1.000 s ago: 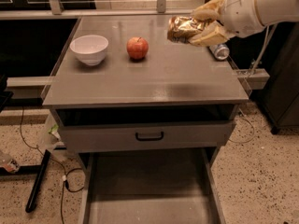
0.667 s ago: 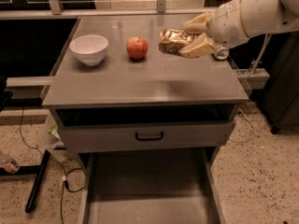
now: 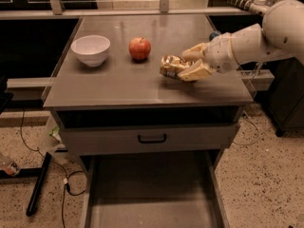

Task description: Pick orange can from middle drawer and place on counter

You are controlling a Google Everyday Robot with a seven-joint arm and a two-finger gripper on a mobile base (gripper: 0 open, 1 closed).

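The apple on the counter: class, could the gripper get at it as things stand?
Probably not yet. The gripper, just right of the apple, is shut on the orange can. Nothing stands between them on the counter, so the way looks free once it lets go.

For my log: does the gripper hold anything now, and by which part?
The gripper holds the orange can by its end toward the arm, over the counter.

Speckled beige terrazzo floor (image 3: 266, 175) surrounds a grey cabinet (image 3: 95, 139); black cables (image 3: 64, 198) trail at left beside a black stand leg (image 3: 38, 184). The room behind is dark. The tool (image 3: 183, 66) sits over the right side of the counter (image 3: 118, 87).
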